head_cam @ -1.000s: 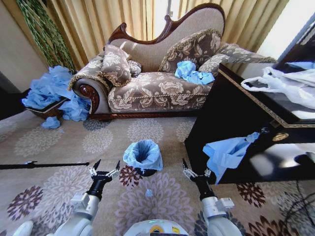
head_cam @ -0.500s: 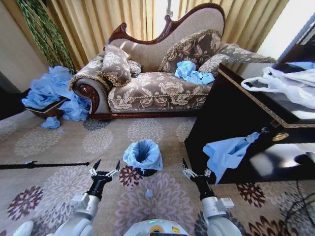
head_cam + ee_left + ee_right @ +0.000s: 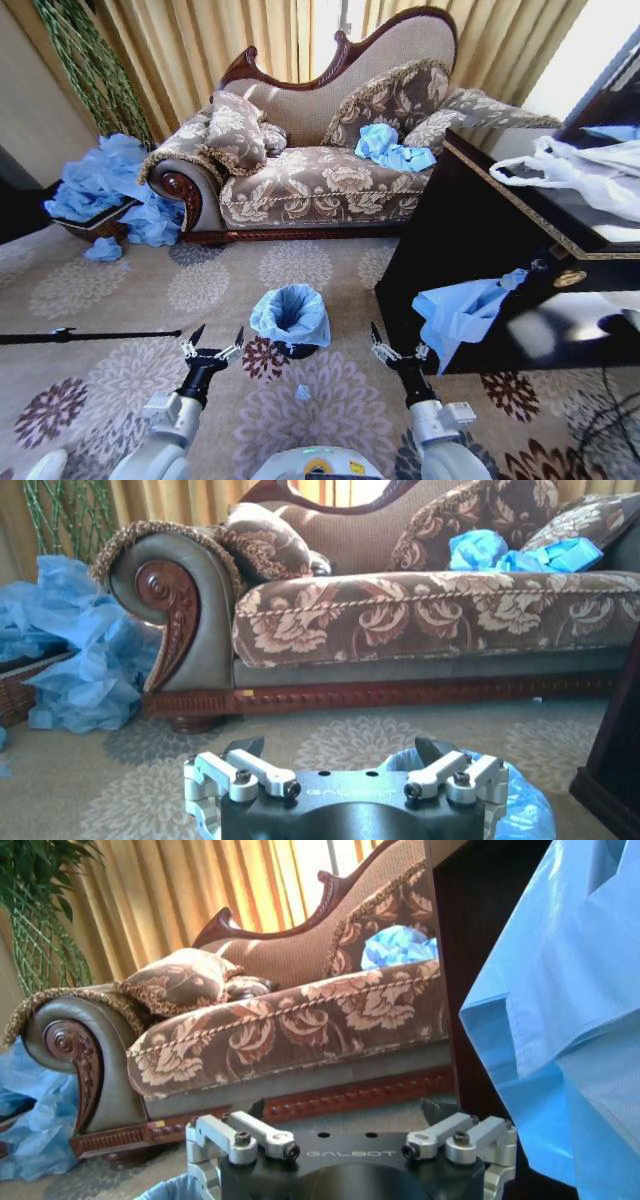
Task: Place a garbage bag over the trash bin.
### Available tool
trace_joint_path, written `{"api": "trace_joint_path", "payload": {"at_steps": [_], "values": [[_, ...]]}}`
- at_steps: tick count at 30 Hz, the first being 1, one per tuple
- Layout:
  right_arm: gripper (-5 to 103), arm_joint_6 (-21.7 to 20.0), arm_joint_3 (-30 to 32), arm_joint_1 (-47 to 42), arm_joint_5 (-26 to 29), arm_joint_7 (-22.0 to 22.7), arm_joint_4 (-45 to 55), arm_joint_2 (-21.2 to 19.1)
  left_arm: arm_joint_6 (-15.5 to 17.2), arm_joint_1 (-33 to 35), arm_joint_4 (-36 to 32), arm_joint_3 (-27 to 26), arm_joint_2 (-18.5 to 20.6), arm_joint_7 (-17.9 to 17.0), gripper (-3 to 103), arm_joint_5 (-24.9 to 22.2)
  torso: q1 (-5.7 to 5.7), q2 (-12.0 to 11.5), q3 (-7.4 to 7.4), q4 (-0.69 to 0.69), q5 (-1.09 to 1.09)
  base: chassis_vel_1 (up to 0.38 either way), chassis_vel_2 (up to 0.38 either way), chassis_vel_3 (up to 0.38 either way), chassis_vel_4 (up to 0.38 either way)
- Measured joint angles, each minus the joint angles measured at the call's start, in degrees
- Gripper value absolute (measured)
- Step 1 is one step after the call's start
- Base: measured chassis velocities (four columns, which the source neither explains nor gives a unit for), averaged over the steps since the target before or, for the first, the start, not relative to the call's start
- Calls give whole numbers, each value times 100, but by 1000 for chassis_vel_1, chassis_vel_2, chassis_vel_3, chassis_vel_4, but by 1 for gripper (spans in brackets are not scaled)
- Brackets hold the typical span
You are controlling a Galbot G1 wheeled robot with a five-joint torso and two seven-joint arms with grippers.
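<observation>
Already the garbage bag point(image 3: 290, 312) lines the trash bin point(image 3: 296, 349), which stands on the patterned carpet point(image 3: 120, 290) between the two hands and a little farther off. The left hand point(image 3: 212, 347) and the right hand point(image 3: 398, 347) hover low, fingers spread wide, each holding nothing. Another blue bag point(image 3: 458, 310) hangs from the dark counter point(image 3: 470, 220) on the right.
</observation>
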Motion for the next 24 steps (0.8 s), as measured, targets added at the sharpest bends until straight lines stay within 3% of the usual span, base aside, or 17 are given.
{"api": "trace_joint_path", "payload": {"at_steps": [24], "values": [[100,0,0,0,0,0,0,0,0,0,0,0,0,0,100,0,0,0,0,0,0,0,0,0,0]]}}
